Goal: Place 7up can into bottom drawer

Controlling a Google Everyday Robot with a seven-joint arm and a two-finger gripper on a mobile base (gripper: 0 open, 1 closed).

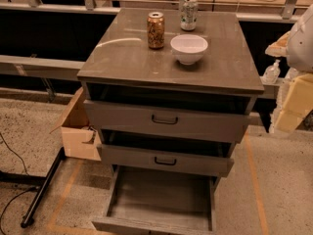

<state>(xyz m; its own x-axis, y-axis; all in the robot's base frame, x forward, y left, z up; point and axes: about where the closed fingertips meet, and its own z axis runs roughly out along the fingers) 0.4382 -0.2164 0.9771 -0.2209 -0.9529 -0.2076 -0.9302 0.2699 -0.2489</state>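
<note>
The 7up can [189,14], silver-white with green markings, stands upright at the back of the cabinet top [127,58]. The bottom drawer [161,199] is pulled wide open, and its wooden tray shows nothing inside. My gripper [292,104] is at the far right edge of the view, beside the cabinet's right side and above the level of its top. It is blurred and partly cut off by the frame. It is well apart from the can and holds nothing that I can see.
A brown-gold speckled can [156,30] and a white bowl [189,49] stand in front of the 7up can. The two upper drawers [165,119] are slightly ajar. A cardboard box [78,129] and a black pole [41,190] lie to the left of the cabinet.
</note>
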